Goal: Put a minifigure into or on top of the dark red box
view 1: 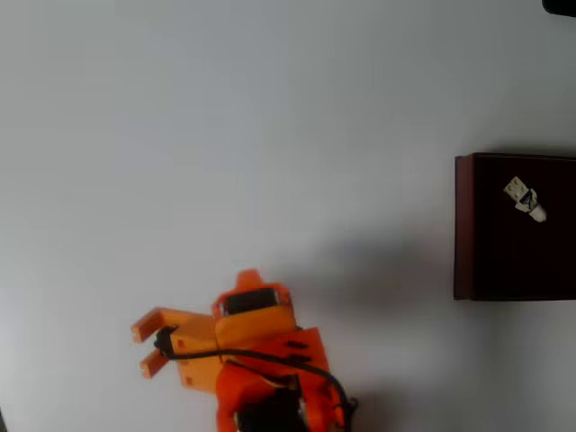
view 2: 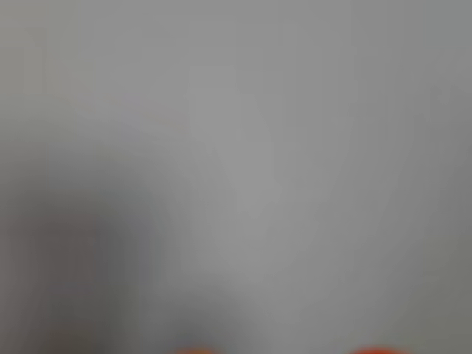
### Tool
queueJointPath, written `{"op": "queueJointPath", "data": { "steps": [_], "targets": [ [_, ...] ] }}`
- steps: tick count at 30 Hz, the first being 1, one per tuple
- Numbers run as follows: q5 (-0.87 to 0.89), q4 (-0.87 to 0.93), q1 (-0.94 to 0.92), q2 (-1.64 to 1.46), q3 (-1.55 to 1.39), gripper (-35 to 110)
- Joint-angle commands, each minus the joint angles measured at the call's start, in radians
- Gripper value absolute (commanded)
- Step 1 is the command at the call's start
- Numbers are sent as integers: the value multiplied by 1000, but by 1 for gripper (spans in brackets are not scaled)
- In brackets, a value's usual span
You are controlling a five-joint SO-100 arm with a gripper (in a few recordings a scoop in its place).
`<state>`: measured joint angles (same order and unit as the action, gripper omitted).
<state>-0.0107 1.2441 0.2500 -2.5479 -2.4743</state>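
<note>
Hovering near the table's (view 1: pixel 225 135) bottom edge, the gripper (view 1: pixel 144 348) is nearly closed and empty; the minifigure (view 1: pixel 524 198) already lies in the dark red box (view 1: pixel 464 225), so pulling clear suffices.

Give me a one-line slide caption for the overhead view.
Orange arm's nearly closed hand hovers empty at lower left, while the white minifigure lies inside the dark red box at right.

You had an orange arm (view 1: pixel 256 355) on a plain white bench (view 1: pixel 225 135); the box (view 1: pixel 463 225) was maroon outside, near-black inside, the minifigure (view 1: pixel 524 198) white.
</note>
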Motion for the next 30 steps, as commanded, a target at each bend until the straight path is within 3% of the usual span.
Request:
{"op": "queueJointPath", "data": {
  "steps": [1,8,12,30],
  "targets": [
    [2,11,23,-67,-29,0],
    [25,-66,61,-385,-281,0],
    [28,106,17,-811,-428,0],
    [21,104,11,-805,-531,0]
  ]
}}
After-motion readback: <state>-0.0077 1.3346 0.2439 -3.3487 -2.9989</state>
